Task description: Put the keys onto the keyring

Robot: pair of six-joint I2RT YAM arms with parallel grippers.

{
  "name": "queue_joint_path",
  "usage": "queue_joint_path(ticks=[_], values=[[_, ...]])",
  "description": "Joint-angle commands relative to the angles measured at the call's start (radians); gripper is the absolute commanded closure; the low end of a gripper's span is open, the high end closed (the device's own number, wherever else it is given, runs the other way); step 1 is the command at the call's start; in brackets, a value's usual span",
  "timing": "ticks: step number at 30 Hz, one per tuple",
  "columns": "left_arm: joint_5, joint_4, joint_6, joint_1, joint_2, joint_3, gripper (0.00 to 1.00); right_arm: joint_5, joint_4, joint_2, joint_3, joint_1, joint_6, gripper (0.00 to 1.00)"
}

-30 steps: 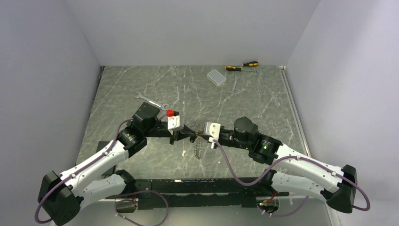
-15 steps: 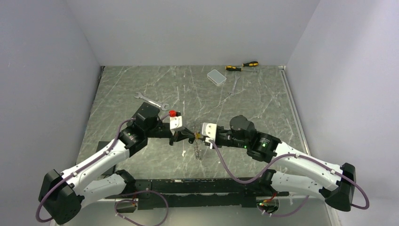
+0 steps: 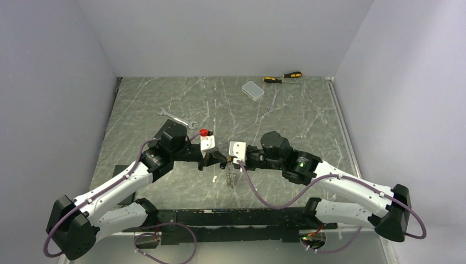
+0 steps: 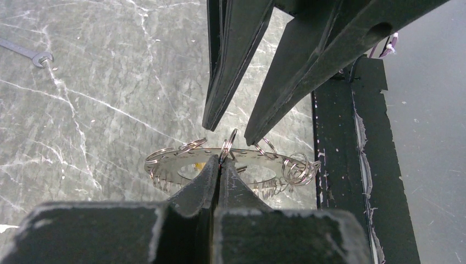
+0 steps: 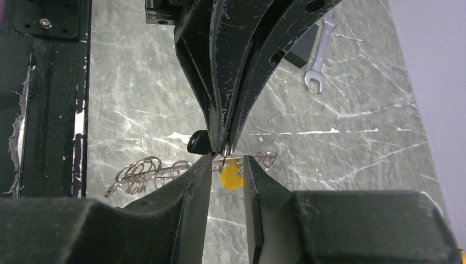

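The keyring (image 4: 165, 163) is a thin silvery loop carrying many small split rings, hanging between the two grippers above the table; it also shows in the top view (image 3: 229, 177). My left gripper (image 4: 221, 165) is shut on one small ring of it. My right gripper (image 5: 225, 162) is open, its fingers either side of that ring, facing the left gripper (image 5: 224, 137) tip to tip. The yellow-headed key (image 5: 231, 177) hangs between the right fingers. The black-headed key (image 5: 197, 143) sits just left of the left gripper's tip. I cannot make out the pale key.
A silver spanner (image 3: 177, 117) lies behind the left arm, and a flat black block (image 5: 305, 47) lies near it. Two yellow-and-black screwdrivers (image 3: 283, 77) and a small pale box (image 3: 253, 89) lie at the back. The black base rail (image 4: 351, 165) runs along the near edge.
My right arm has moved left, and its gripper has opened at the left gripper's tip. The left gripper has shifted slightly right and still holds the keyring.
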Motion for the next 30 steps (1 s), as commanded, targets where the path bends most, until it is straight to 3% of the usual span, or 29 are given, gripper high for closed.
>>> queue_joint_path(ticks=[1,19,24,30], values=[[0.012,0.033,0.01,-0.002,-0.009,0.045,1.0,-0.004,0.052,0.007,0.033,0.001,0.002,0.68],[0.01,0.038,0.006,-0.002,-0.016,0.043,1.0,0.014,0.119,0.035,0.008,0.001,0.019,0.71],[0.011,0.041,0.005,-0.002,-0.016,0.043,1.0,0.009,0.109,0.035,0.002,0.0,0.017,0.83],[0.01,0.043,0.003,-0.002,-0.018,0.043,1.0,0.014,0.101,0.035,-0.007,0.0,0.013,0.84]])
